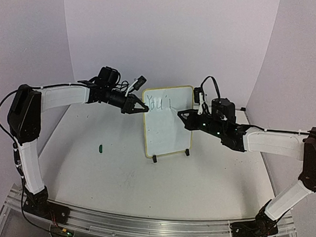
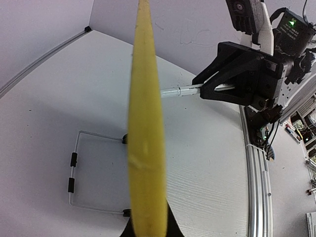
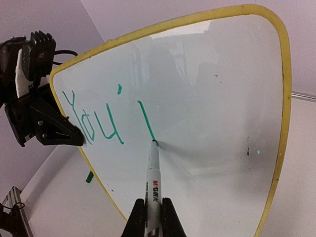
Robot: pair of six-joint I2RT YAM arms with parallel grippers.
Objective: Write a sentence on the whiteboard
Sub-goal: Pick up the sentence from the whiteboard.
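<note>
The whiteboard (image 1: 166,119) stood upright on the table (image 1: 89,173) between the arms, the left claw (image 1: 140,107) pinching its left edge. The right claw (image 3: 153,213) pinched a marker (image 3: 153,173) aimed straight at the board, tip touching it just after the green writing (image 3: 106,123) — the blank surface lay rightward, toward the right arm.

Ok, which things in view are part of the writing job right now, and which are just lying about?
In the job: whiteboard, gripped at its edge by the left gripper; green sentence, begun "You'"; marker in the right gripper, tip on the board.
Lying about: small green piece, maybe the marker's cap, on the table.
</note>
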